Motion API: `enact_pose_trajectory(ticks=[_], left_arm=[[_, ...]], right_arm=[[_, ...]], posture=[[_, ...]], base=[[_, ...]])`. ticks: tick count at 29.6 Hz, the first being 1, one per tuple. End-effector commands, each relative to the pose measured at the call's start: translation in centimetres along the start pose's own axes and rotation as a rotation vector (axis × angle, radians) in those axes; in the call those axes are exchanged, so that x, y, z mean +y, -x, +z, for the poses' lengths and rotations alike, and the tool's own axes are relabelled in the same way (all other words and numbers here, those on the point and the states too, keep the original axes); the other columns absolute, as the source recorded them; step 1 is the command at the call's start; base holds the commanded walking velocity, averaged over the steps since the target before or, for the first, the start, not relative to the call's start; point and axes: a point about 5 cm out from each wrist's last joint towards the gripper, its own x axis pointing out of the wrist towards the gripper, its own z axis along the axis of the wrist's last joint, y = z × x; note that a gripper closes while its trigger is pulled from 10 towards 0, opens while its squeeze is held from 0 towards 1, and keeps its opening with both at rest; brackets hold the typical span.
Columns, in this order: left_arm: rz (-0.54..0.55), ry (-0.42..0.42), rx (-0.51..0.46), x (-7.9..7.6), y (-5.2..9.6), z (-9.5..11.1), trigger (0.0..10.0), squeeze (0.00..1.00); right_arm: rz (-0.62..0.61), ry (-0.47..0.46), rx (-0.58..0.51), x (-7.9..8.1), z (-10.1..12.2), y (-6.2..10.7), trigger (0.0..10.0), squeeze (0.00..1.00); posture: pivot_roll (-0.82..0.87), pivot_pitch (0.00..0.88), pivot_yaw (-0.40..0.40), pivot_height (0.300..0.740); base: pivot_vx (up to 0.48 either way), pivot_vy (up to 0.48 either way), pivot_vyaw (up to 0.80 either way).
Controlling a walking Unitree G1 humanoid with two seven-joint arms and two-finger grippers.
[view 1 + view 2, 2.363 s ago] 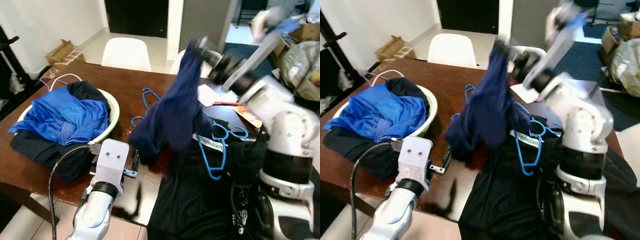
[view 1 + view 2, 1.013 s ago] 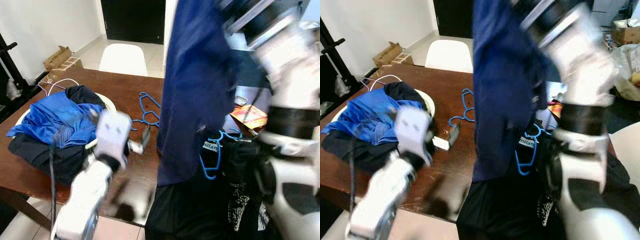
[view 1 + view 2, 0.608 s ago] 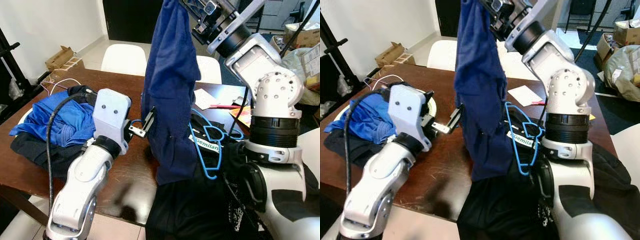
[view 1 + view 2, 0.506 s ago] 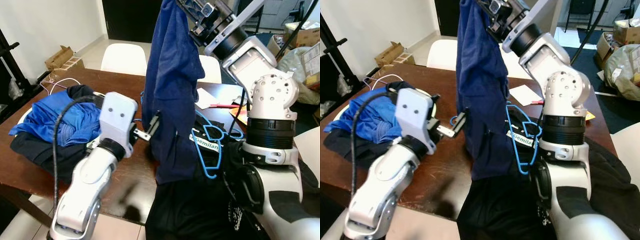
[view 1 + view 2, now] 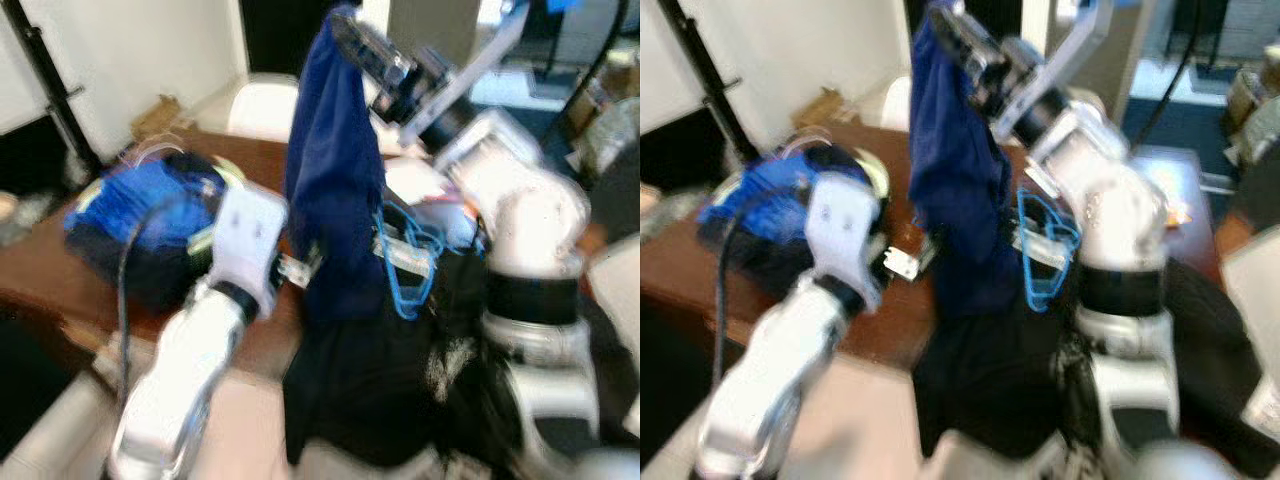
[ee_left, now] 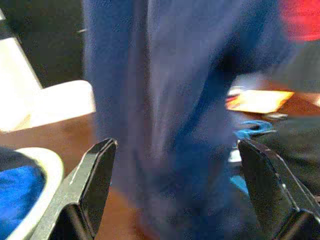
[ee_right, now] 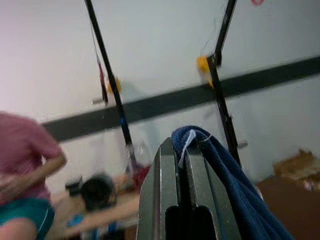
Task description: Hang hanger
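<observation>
The right gripper [image 7: 181, 150] is raised high above the desk [image 5: 50, 262], its two black fingers [image 7: 160, 190] pressed together with a fold of a dark blue garment [image 5: 335, 190] pinched between their tips. From that pinch the garment hangs straight down in a long drape, its lower edge reaching the black clothing [image 5: 370, 370] heaped at the near edge of the desk under the gripper. Past the fingertips in the right wrist view stand the black poles of a rack [image 7: 222, 70] against a pale wall, and off to one side a person in a pink top [image 7: 25, 150].

The left gripper [image 6: 175, 190] is lower, level with the middle of the hanging garment, with its fingers spread wide and nothing between them; the blue cloth hangs just in front of its tips, and whether it touches them cannot be told through the blur.

Blue hangers [image 5: 405, 265] lie on the black clothing just beside the garment's lower part, below the right gripper and towards the right arm. Beyond the left gripper, on the robot's left, a pale basin [image 5: 225, 175] piled with bright blue clothes [image 5: 140, 195] sits on the desk. White chairs [image 5: 262, 105] stand behind the desk.
</observation>
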Motion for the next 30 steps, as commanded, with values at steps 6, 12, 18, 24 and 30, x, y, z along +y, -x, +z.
enact_pose_trajectory(ticks=[6, 12, 18, 24, 30], left_arm=[[-0.015, 0.001, 0.023, -0.4, 0.0, -0.5, 10.0, 0.00], [-0.023, 0.006, 0.023, -0.6, -0.1, -0.5, 10.0, 0.00], [-0.014, 0.011, 0.017, -0.5, -0.2, -0.4, 10.0, 0.00], [0.035, 0.007, 0.007, 0.2, -0.3, -0.3, 10.0, 0.00], [0.086, 0.028, -0.004, 1.5, -0.4, 0.0, 10.0, 0.00]], right_arm=[[0.057, -0.005, 0.033, 1.6, -1.1, 0.7, 0.0, 0.00], [0.087, -0.013, 0.062, 2.1, -2.0, 1.2, 0.0, 0.00], [0.104, -0.024, 0.091, 2.4, -2.9, 1.5, 0.0, 0.00], [0.127, -0.018, 0.125, 2.8, -3.8, 2.0, 0.0, 0.00], [0.163, -0.005, 0.142, 2.5, -3.9, 3.1, 0.0, 0.00]], posture=[[0.04, 0.012, 0.008, 0.740], [0.04, 0.018, 0.010, 0.740], [0.04, 0.024, 0.009, 0.740], [0.04, 0.027, 0.008, 0.740], [0.04, 0.034, 0.008, 0.740]], base=[[-0.480, 0.000, 0.00], [-0.480, 0.000, 0.00], [-0.466, 0.000, 0.00], [-0.100, 0.000, 0.00], [0.000, 0.000, 0.00]])
